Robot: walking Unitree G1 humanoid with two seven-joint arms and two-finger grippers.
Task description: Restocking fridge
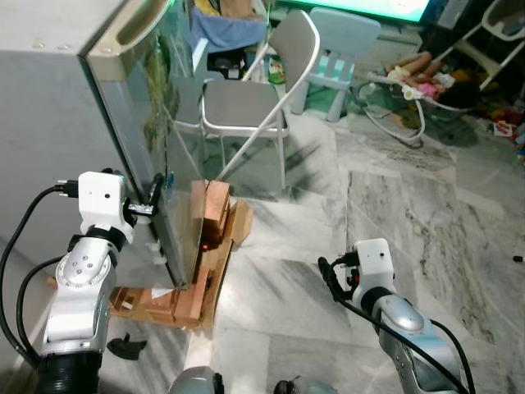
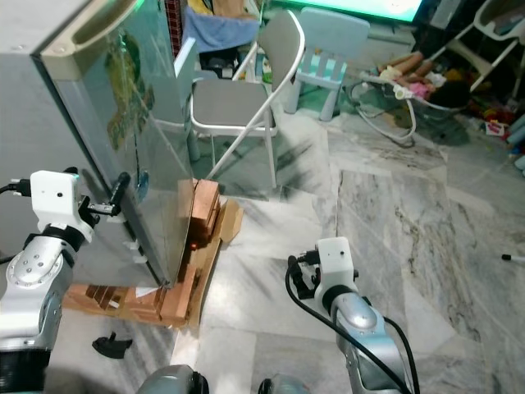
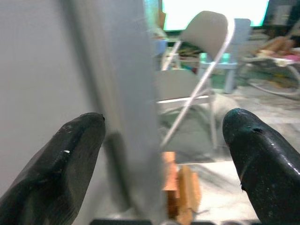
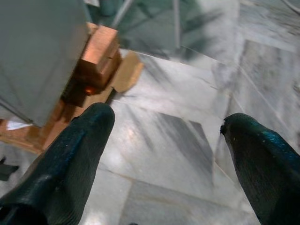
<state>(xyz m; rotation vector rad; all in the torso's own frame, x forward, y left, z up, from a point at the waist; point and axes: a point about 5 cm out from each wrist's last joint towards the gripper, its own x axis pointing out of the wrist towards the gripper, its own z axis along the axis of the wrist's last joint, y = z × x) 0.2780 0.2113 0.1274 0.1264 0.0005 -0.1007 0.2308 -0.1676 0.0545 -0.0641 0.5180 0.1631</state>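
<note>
The right end effector (image 4: 164, 154) hung low over the grey-veined marble floor (image 1: 426, 238), its two black fingers spread wide and holding nothing, idle by the look of it. Up and across from it, the left end effector (image 3: 164, 154) was raised with its fingers wide apart on either side of the leading edge of the tall grey fridge (image 1: 49, 107), neither finger (image 1: 153, 193) touching the glossy door face, probably to pull the door open for restocking. Under the fridge, just below that end effector, sat a stack of wooden blocks and pallet boards (image 1: 205, 246), likely lifting it off the floor. Beyond stood a grey metal folding chair (image 1: 262, 98). No readable writing showed.
</note>
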